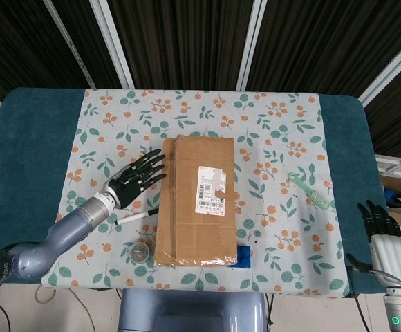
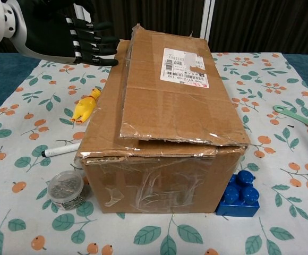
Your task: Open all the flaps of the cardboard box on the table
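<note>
box [image 1: 196, 201] in the middle of the table, flaps down | our left hand [image 1: 135, 178] at its 9 o'clock, fingers apart, holding nothing | right hand [image 1: 381, 228] at 3 o'clock, fingers apart | we think cardboard is stiff but light; lift the top flap's left edge

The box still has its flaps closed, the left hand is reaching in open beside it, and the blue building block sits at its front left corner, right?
Not quite: the blue building block sits at the front right corner of the cardboard box, as the chest view shows. The rest holds: the flaps lie closed, and the left hand is open beside the box.
</note>
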Robot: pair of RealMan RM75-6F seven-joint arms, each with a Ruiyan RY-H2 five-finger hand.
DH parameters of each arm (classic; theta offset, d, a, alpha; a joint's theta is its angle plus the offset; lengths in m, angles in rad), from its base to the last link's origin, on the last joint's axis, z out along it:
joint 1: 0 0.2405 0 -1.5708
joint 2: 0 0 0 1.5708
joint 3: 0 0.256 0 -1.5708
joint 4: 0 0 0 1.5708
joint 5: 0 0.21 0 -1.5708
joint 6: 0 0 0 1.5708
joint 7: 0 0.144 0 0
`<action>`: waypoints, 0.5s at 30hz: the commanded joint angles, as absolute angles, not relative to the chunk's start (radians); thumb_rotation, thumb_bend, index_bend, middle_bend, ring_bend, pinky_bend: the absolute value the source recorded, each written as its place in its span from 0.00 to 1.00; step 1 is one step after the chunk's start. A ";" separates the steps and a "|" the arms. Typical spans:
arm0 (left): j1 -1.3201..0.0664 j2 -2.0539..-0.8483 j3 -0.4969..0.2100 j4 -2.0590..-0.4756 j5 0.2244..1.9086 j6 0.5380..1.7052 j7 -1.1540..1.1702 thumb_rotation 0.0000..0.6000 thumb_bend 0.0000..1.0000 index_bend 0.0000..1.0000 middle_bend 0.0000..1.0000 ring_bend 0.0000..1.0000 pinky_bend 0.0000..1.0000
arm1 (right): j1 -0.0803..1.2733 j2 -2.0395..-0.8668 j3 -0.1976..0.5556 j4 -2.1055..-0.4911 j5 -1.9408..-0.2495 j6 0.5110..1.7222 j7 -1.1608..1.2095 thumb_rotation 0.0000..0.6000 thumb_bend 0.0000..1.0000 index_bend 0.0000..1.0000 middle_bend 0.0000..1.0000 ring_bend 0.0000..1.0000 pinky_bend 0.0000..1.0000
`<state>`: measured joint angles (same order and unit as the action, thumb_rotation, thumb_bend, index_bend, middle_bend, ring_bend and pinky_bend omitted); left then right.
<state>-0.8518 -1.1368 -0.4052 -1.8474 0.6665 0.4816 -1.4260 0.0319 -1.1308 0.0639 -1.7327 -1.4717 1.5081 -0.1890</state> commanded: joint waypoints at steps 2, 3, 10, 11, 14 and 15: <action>-0.859 -1.167 -0.422 -1.829 0.600 0.487 -1.374 1.00 0.60 0.09 0.05 0.00 0.06 | 0.032 -1.131 0.063 -1.732 -1.472 1.508 -0.190 1.00 0.09 0.00 0.01 0.04 0.15; -0.858 -1.172 -0.425 -1.825 0.587 0.484 -1.366 1.00 0.60 0.09 0.05 0.00 0.06 | 0.032 -1.131 0.063 -1.732 -1.472 1.508 -0.191 1.00 0.09 0.00 0.01 0.04 0.15; -0.861 -1.210 -0.447 -1.796 0.538 0.462 -1.312 1.00 0.60 0.08 0.04 0.01 0.09 | 0.032 -1.134 0.065 -1.732 -1.469 1.510 -0.191 1.00 0.09 0.00 0.01 0.04 0.15; -0.862 -1.215 -0.452 -1.792 0.529 0.460 -1.304 1.00 0.60 0.08 0.04 0.01 0.09 | 0.032 -1.134 0.065 -1.731 -1.468 1.509 -0.191 1.00 0.09 0.00 0.01 0.04 0.15; -0.865 -1.222 -0.465 -1.789 0.513 0.457 -1.276 1.00 0.60 0.08 0.04 0.01 0.09 | 0.033 -1.135 0.065 -1.730 -1.469 1.507 -0.190 1.00 0.09 0.00 0.01 0.04 0.15; -0.867 -1.223 -0.468 -1.789 0.506 0.458 -1.264 1.00 0.60 0.08 0.04 0.01 0.09 | 0.033 -1.136 0.065 -1.729 -1.469 1.507 -0.191 1.00 0.09 0.00 0.01 0.04 0.15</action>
<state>-0.8637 -1.2189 -0.4613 -1.7913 0.5160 0.4589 -1.2776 0.0333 -1.1362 0.0647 -1.7288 -1.4689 1.5067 -0.1906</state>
